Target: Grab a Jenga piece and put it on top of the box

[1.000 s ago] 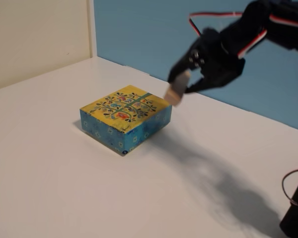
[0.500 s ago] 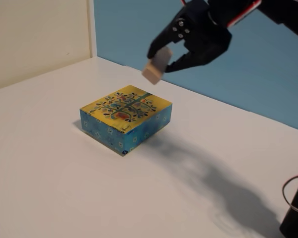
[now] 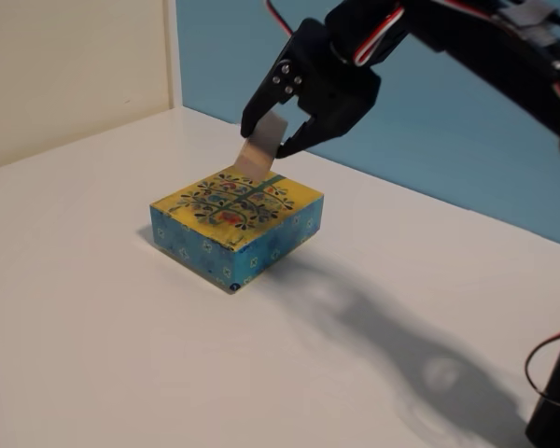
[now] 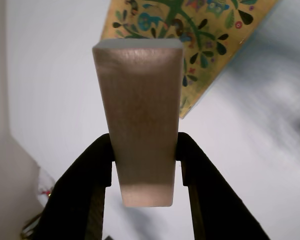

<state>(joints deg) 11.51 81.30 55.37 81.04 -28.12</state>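
My black gripper [image 3: 269, 133] is shut on the Jenga piece [image 3: 259, 152], a plain light-tan wooden block that hangs tilted just above the far edge of the box [image 3: 235, 221]. The box has a yellow top with a dark tree-and-flower pattern and blue patterned sides, and it rests on the white table. In the wrist view the Jenga piece [image 4: 140, 110] fills the middle, pinched between the two black fingers [image 4: 87, 175], with a corner of the box's yellow top [image 4: 210, 45] behind it.
The white table [image 3: 93, 336] spreads wide around the box. A cream wall stands at the back left and a blue wall [image 3: 448, 159] behind the arm. The arm's black base with red wires [image 3: 555, 392] sits at the lower right.
The gripper has carried the Jenga piece up and leftward from beside the box's right corner, then down, so the block now hangs over the box's far edge.
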